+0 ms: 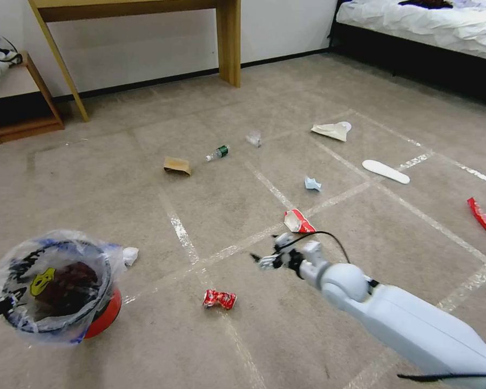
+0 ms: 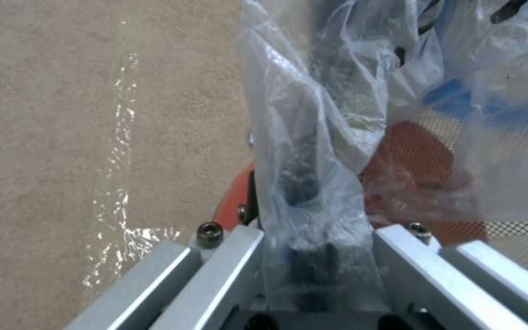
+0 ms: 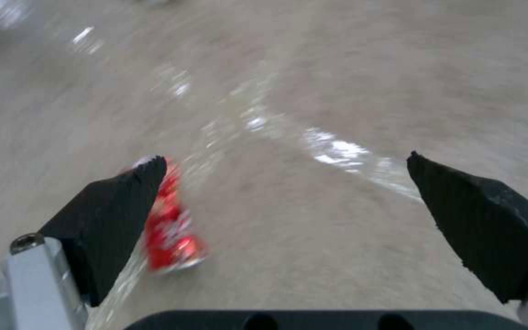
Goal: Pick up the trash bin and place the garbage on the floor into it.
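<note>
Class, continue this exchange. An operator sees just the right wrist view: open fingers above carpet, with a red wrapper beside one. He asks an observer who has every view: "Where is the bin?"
Observer: At the robot's left. The left gripper clamps the trash bin at its rim, through the liner.
Operator: Any litter near my gripper besides this wrapper?
Observer: A red and white wrapper lies just beyond the right gripper.
Operator: And farther out?
Observer: A small bottle lies beside a tan paper bag on the floor.

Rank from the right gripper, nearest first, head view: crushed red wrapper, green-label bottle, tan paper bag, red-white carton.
From the right gripper:
1. Red-white carton, just beyond it on the tape line.
2. Crushed red wrapper, toward the robot's left, nearer the robot.
3. Green-label bottle, farther out.
4. Tan paper bag, beside the bottle; close call with 3.
</note>
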Available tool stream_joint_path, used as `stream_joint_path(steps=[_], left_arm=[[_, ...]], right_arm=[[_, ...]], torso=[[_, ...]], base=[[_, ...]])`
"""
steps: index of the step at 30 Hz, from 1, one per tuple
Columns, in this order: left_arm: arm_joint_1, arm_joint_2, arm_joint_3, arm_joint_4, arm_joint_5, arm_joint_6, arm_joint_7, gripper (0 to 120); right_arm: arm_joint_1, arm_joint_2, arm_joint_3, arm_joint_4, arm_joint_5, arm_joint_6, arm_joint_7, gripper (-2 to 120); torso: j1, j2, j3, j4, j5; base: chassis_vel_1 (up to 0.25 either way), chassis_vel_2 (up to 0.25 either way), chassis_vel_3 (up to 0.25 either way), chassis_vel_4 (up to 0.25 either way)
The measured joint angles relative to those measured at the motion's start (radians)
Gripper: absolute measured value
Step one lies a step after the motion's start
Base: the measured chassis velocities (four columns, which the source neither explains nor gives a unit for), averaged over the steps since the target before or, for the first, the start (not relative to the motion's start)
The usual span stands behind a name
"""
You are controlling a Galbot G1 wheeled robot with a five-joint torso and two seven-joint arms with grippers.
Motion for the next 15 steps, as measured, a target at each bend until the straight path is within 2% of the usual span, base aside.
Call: stream_joint_path(steps=[1, 2, 4, 15], left_arm=[[0.0, 0.0, 0.0, 0.0, 0.0, 0.0, 0.0, 1], [0.005, -0.008, -0.012, -0.004, -0.002, 0.0, 0.001, 1], [0.006, -0.017, -0.021, -0.006, -0.004, 0.0, 0.002, 1], [0.022, -0.049, -0.049, -0.006, -0.002, 0.0, 0.012, 1]], right_arm=[[0.0, 0.0, 0.0, 0.0, 0.0, 0.0, 0.0, 100], [0.068, 0.013, -0.097, -0.048, -0.048, 0.012, -0.086, 100], [0.138, 0.028, -0.188, -0.085, -0.077, 0.019, -0.125, 100], [0.218, 0.133, -0.332, -0.181, -0.122, -0.047, -0.146, 100]], torso=[[0.0, 0.0, 0.0, 0.0, 0.0], [0.0, 0.0, 0.0, -0.0006, -0.0001], [0.0, 0.0, 0.0, -0.0005, -0.0001], [0.0, 0.0, 0.0, -0.0002, -0.0002]], base=[[0.0, 0.0, 0.0, 0.0], [0.0, 0.0, 0.0, 0.0], [0.0, 0.0, 0.0, 0.0], [0.0, 0.0, 0.0, 0.0]])
